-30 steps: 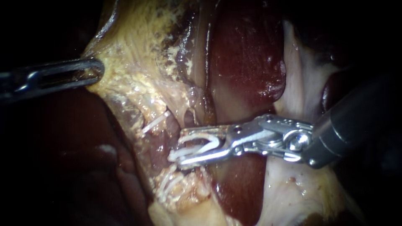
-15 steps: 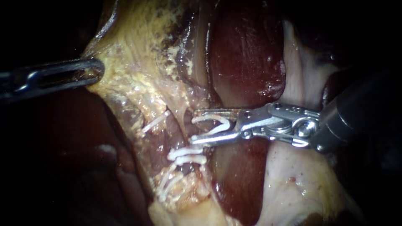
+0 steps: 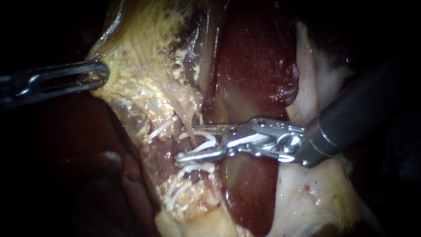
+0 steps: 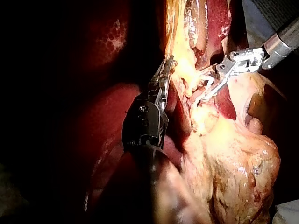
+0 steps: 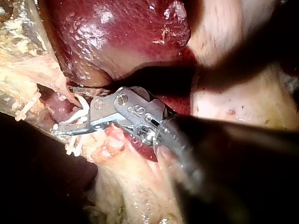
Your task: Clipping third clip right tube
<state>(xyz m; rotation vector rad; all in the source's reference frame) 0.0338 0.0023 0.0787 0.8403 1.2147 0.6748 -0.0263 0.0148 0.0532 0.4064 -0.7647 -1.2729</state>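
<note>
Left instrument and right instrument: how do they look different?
The left instrument has its end effector shut on yellowish tissue; the right instrument holds an open white clip astride a thin tube. The left instrument lies nearly level; the right instrument's shaft slants down from the upper right. Both are slender with small metal tips.

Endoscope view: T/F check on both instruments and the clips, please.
1. The right instrument carries a loaded clip in its jaws. True.
2. The left instrument is holding a clip. False: its jaws grip yellowish tissue, apart from the clips.
3. The right instrument's jaws lie flat together. False: they stand apart on the loaded clip, with a thin tube passing between them.
4. A placed clip sits on tissue beside those jaws. True.
</note>
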